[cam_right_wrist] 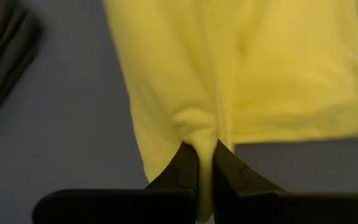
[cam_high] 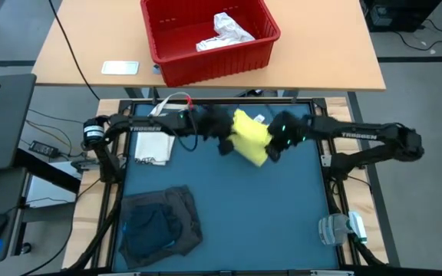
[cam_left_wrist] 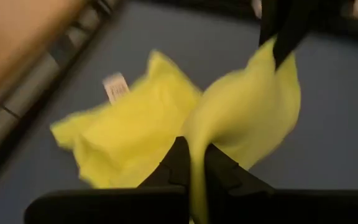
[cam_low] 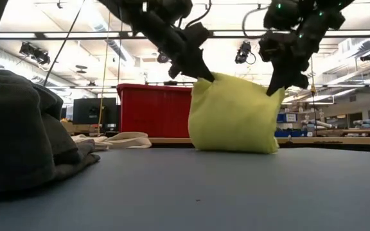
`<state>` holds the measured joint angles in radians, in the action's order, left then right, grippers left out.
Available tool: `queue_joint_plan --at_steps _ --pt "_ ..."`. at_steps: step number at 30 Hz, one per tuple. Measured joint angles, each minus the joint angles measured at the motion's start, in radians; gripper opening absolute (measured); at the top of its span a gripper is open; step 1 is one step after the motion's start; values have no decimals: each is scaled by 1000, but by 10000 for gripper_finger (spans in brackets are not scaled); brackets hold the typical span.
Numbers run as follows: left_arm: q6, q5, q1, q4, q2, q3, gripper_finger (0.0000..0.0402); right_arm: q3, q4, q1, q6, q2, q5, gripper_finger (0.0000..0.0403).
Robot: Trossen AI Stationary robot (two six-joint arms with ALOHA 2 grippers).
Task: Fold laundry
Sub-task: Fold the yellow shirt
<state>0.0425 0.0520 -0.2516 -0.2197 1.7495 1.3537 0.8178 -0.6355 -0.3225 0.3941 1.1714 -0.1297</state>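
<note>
Claws [cam_low: 204, 74] pinching yellow garment's [cam_low: 233, 115] upper corners

I see the yellow garment [cam_low: 233, 115] as soft matt cloth, creased. Grey garment [cam_high: 163, 222]: thicker, fuzzy knit. Table mat [cam_high: 282, 207] smooth matt blue. Red bin [cam_high: 206, 42] glossy plastic. Desk [cam_high: 90, 38] pale smooth wood.

White lettering reading "TROSSEN" is showing on the left arm [cam_high: 146, 128] at centre left of the overhead picture, and again on the right arm [cam_high: 357, 136] at centre right. A white tag [cam_left_wrist: 115, 86] on the yellow garment [cam_left_wrist: 142, 127] is carrying print too blurred to read.
</note>
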Motion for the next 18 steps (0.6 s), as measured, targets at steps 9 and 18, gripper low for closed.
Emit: queue_joint_plan --at_steps 9,18 --pt "149 -147 -200 223 128 26 17 -5 49 -362 -69 13 -89 20" --pt "183 -194 -338 167 287 178 18 35 241 -516 -73 250 -133 20"
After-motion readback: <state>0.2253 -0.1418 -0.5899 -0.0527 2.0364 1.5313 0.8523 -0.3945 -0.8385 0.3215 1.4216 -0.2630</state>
